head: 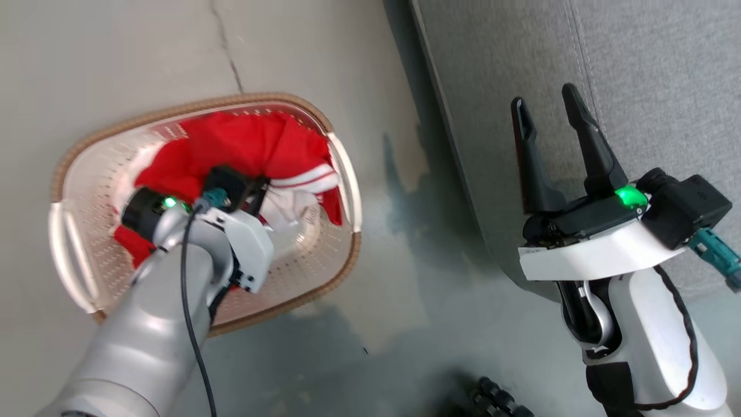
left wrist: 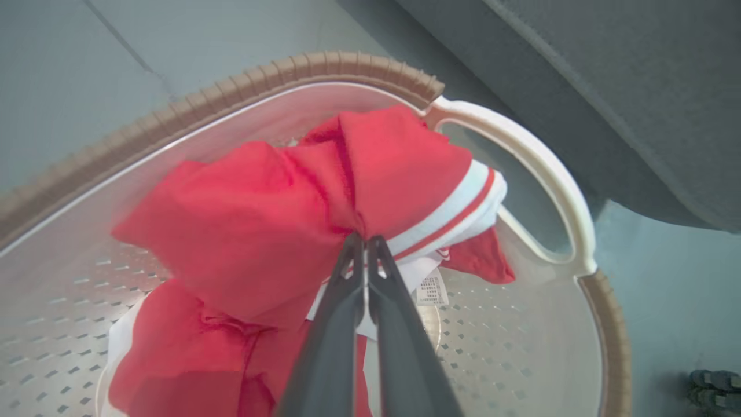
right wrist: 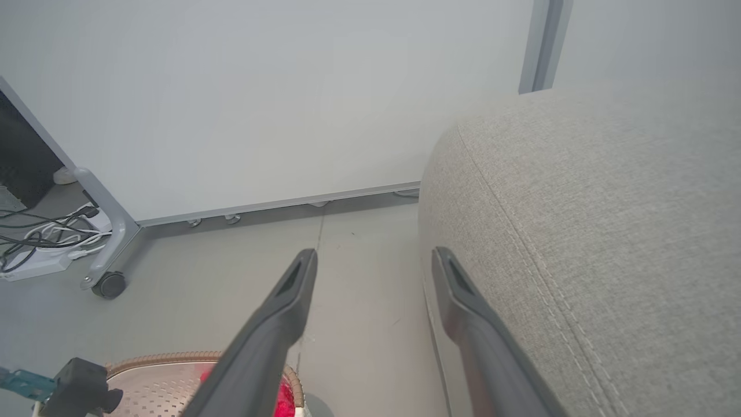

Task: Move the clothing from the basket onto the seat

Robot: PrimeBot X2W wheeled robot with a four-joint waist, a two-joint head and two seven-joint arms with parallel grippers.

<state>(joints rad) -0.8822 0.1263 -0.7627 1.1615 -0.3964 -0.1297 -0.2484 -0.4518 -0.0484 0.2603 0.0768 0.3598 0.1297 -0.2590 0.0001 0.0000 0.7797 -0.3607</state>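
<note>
left gripper [left wrist: 365, 240]: fingers pressed together, pinching a fold of the red clothing [left wrist: 260, 220] just beside its white-striped hem | clothing: heaped inside the laundry basket [left wrist: 347, 63], toward its sofa-side handle | laundry basket: on the floor [head: 116, 52] beside the grey sofa [head: 637, 69] | right gripper [head: 544, 97]: fingers spread wide, holding nothing, at the sofa's edge

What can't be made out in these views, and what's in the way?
Left wrist view: how many pieces the bunched red-and-white sports clothing in the left gripper comprises; folds hide it.
Same view: the small white label's print, too small.
Right wrist view: most of the white perforated plastic basket, cut by the bottom edge and right gripper's finger.
</note>
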